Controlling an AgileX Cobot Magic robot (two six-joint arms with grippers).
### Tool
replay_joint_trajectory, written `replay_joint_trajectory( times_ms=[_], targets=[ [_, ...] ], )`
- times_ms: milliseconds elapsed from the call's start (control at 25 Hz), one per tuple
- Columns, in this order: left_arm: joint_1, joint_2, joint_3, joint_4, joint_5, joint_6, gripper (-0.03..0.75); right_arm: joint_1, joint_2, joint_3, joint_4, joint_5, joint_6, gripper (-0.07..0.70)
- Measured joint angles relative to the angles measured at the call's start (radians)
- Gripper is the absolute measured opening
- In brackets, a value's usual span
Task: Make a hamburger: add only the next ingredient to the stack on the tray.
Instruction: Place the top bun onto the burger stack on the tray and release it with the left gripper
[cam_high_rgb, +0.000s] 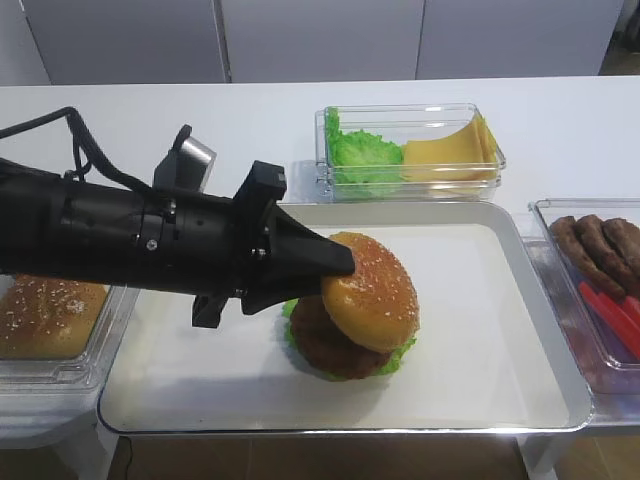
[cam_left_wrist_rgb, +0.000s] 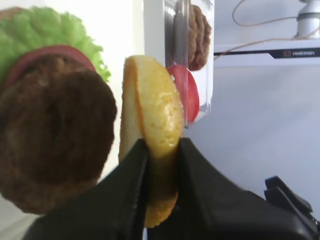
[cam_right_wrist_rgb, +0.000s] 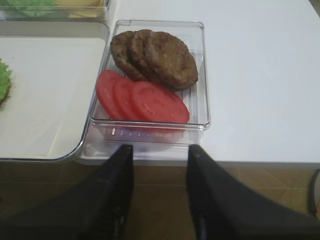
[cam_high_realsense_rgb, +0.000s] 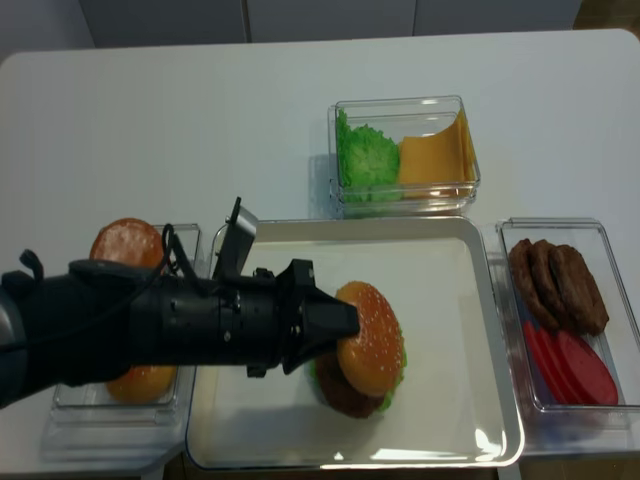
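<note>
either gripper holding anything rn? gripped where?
Left gripper holds the sesame bun top by its rim, fingers pinching crust and flat underside, tilted over the patty. Right gripper holds nothing.

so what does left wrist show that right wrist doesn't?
Only left wrist: the left gripper shut on the sesame bun top, held on edge beside the patty, with a tomato slice under the patty.
Only right wrist: the right gripper holding nothing, and the tray's rim.
Both: the bin of patties and tomato slices, plus the stack's lettuce.
</note>
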Motion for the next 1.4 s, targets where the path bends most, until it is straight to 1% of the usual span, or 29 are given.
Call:
replay_joint_trajectory(
  times_ms=[120,240,400,520,800,1120,1400],
  targets=[
    [0.006,0.0,0.0,0.002,0.039,0.01,0.11,0.0,0.0,0.0,0.0,0.0,0.0,0.272],
    [0.036,0.0,0.0,0.004,0.064,0.014,0.11,0.0,0.0,0.0,0.0,0.0,0.0,0.272],
    [0.073,0.0,0.0,0.029,0.082,0.006,0.109,0.0,0.0,0.0,0.0,0.0,0.0,0.272],
    [0.074,0.0,0.0,0.041,0.087,-0.002,0.109,0.0,0.0,0.0,0.0,0.0,0.0,0.272],
    [0.059,0.0,0.0,0.051,0.088,-0.019,0.108,0.0,0.0,0.0,0.0,0.0,0.0,0.272],
    [0.059,0.0,0.0,0.058,0.041,-0.019,0.108,0.0,0.0,0.0,0.0,0.0,0.0,0.272],
    [0.055,0.0,0.0,0.058,0.035,-0.027,0.108,0.0,0.0,0.0,0.0,0.0,0.0,0.272]
  ],
)
